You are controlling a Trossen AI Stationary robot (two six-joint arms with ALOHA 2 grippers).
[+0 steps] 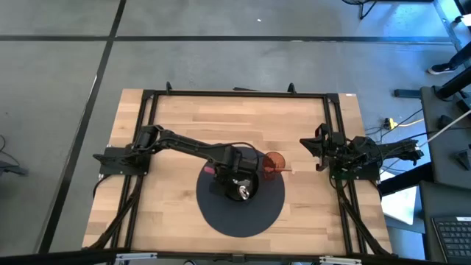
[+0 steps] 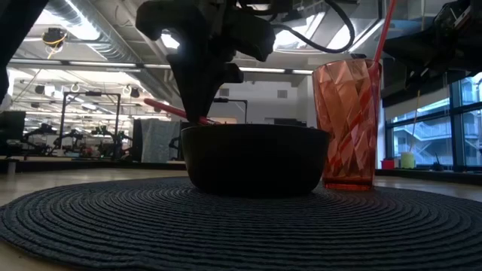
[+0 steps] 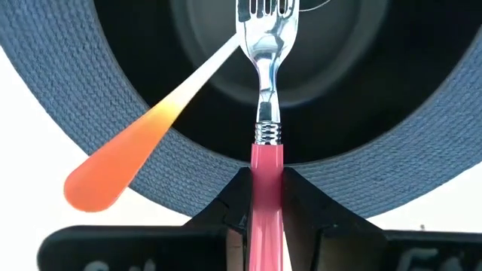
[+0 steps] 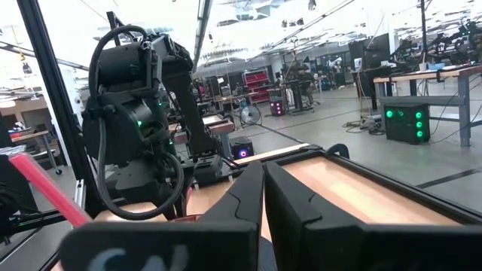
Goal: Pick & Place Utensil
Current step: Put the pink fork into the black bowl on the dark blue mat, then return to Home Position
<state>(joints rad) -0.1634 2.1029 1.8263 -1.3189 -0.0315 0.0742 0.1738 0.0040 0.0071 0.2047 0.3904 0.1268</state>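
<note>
Gripping a pink-handled fork point(image 3: 265, 113), left tool point(image 3: 265, 197) hovers above the bowl point(image 2: 254, 158).

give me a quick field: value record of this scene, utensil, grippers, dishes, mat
utensil: pink-handled fork, tines pointing down into the bowl
second utensil: orange-handled utensil already resting in the bowl, handle sticking out over the rim
left gripper: shut on the fork's handle, directly above the bowl
right gripper: shut, holding nothing, parked at the table's right edge
bowl: dark bowl in the middle of the mat
cup: red faceted tumbler with a straw, standing beside the bowl on the mat
mat: round dark woven placemat on the wooden table
</note>
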